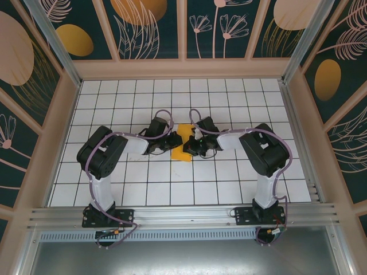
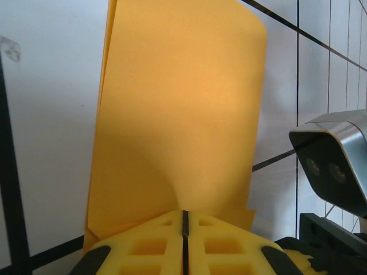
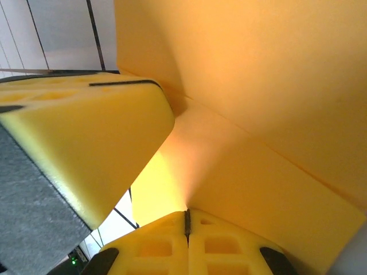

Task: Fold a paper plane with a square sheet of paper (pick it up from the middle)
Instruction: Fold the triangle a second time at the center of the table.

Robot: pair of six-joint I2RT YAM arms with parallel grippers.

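Observation:
The square sheet of paper [image 1: 183, 141], orange-yellow and folded into layers, lies on the white tiles at the table's middle, between the two arms. My left gripper [image 1: 170, 143] is shut on its left side. In the left wrist view the yellow pads meet at the left gripper [image 2: 184, 213], and the sheet [image 2: 178, 109] extends from them with a crease fanning out of the pinch. My right gripper [image 1: 192, 146] is shut on the right side. In the right wrist view the right gripper [image 3: 187, 213] pinches the sheet [image 3: 269, 109], with a left-gripper finger [image 3: 86, 143] close beside it.
The right arm's wrist camera [image 2: 335, 163] sits close on the right of the left wrist view. White gridded tiles [image 1: 172, 97] spread all round the arms. Patterned walls [image 1: 183, 28] and wooden frames enclose the table at the back and sides.

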